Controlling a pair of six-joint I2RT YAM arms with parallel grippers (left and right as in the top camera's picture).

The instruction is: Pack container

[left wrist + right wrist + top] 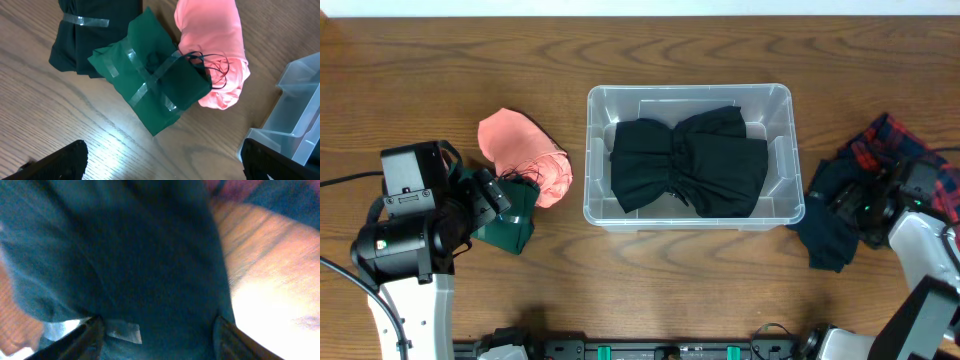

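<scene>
The clear plastic container [596, 150] stands mid-table with a black garment [688, 160] lying inside it; its corner shows in the left wrist view [295, 100]. My left gripper [505, 195] is open and empty [162, 160], hovering just short of a dark green taped bundle [155, 85] [512, 228]. A pink rolled garment [525, 150] [215, 50] lies against that bundle. My right gripper [845, 205] sits right of the container, its fingers [157, 335] closing on a dark blue garment [150, 255] [825, 240] that fills the gap.
A red plaid garment [895, 140] lies behind the right gripper. A black taped bundle [90, 35] lies beside the green one. Thin black cord [215, 67] rests on the pink garment. Bare wooden table [450, 70] surrounds the container.
</scene>
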